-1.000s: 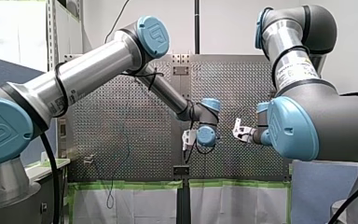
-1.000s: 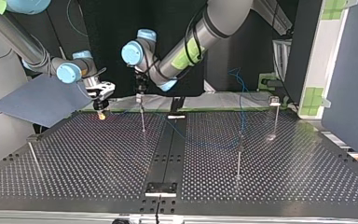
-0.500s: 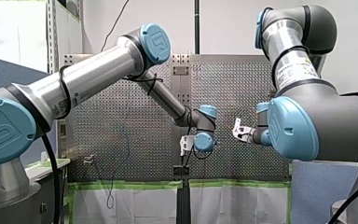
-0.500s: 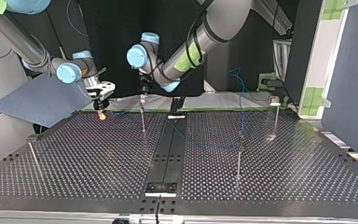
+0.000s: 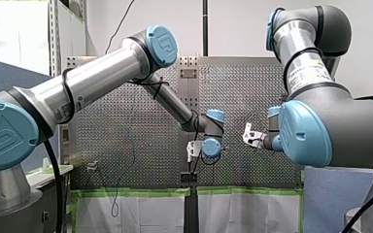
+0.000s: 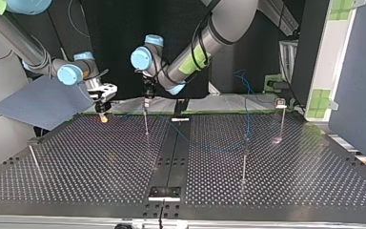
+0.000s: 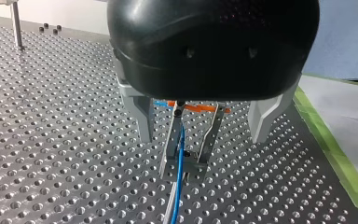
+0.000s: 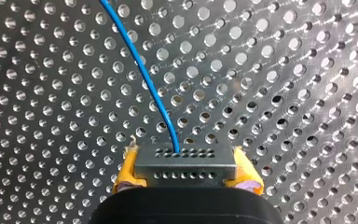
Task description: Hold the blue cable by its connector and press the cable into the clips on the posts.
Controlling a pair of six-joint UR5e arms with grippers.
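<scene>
In the right wrist view my right gripper [image 8: 186, 179] is shut on the grey connector [image 8: 185, 162], gripped between its yellow pads [image 8: 127, 170]. The blue cable [image 8: 144, 70] leaves the connector across the perforated panel. In the top view my right gripper [image 6: 103, 113] hangs low at the far left. From there the blue cable [image 6: 209, 147] runs past a post [image 6: 146, 121] and loops across to the right. My left gripper [image 7: 202, 138] stands open just above that post's clip [image 7: 186, 154], one metal finger [image 7: 140, 116] on each side. The blue cable [image 7: 181, 154] lies between the clip's prongs.
More thin posts stand on the panel: one near the middle right [image 6: 244, 162], one at the far right [image 6: 281, 119] and one at the near left [image 6: 33, 157]. A green-taped edge [image 7: 326, 140] borders the panel beside my left gripper. A blue sheet [image 6: 43, 102] lies behind the panel's left corner.
My left arm has shifted slightly, bringing its wrist a little lower in the front view, still over the same post. My right arm and the connector have not moved.
</scene>
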